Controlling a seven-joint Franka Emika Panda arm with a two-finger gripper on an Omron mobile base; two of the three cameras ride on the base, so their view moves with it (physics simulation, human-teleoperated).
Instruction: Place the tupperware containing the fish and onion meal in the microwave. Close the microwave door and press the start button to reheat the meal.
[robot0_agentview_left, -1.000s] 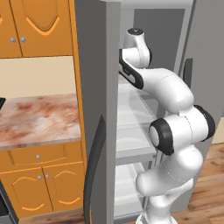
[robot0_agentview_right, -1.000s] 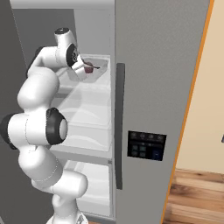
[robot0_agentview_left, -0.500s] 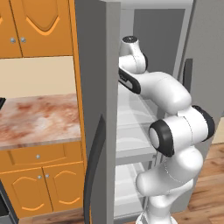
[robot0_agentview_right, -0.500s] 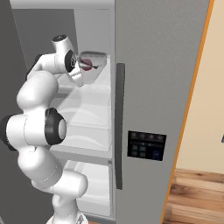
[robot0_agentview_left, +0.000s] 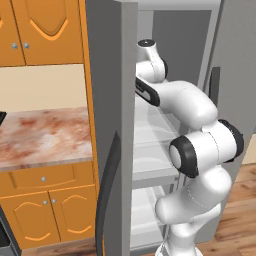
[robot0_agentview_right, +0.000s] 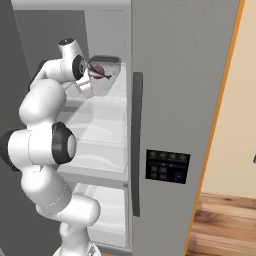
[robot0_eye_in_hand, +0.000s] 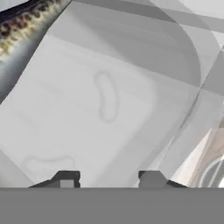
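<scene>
My gripper (robot0_agentview_right: 94, 84) reaches into the top of the open fridge and is shut on the tupperware (robot0_agentview_right: 106, 80), a greyish tray held tilted above the upper shelf (robot0_agentview_right: 112, 95). Inside it lies the fish and onion meal (robot0_agentview_right: 99, 70), a dark-backed fish beside a red-purple onion. In the hand view the tupperware (robot0_eye_in_hand: 109, 100) is a pale rounded surface just beyond my two dark fingertips (robot0_eye_in_hand: 65, 179). In the left base view my wrist (robot0_agentview_left: 150, 62) passes behind the fridge door's edge. The microwave and its door are out of view.
The fridge's left door (robot0_agentview_left: 107, 125) stands open, black handle (robot0_agentview_left: 107, 200) toward me. Its right door (robot0_agentview_right: 180, 90), with a black handle (robot0_agentview_right: 136, 140) and a control panel (robot0_agentview_right: 167, 166), stays closed. White shelves (robot0_agentview_right: 100, 130) lie below. A marbled counter (robot0_agentview_left: 45, 135) and orange cabinets (robot0_agentview_left: 40, 30) are left.
My wrist has rolled and drawn slightly outward. The tupperware has come off the shelf with it and now hangs tipped toward the fridge's front.
</scene>
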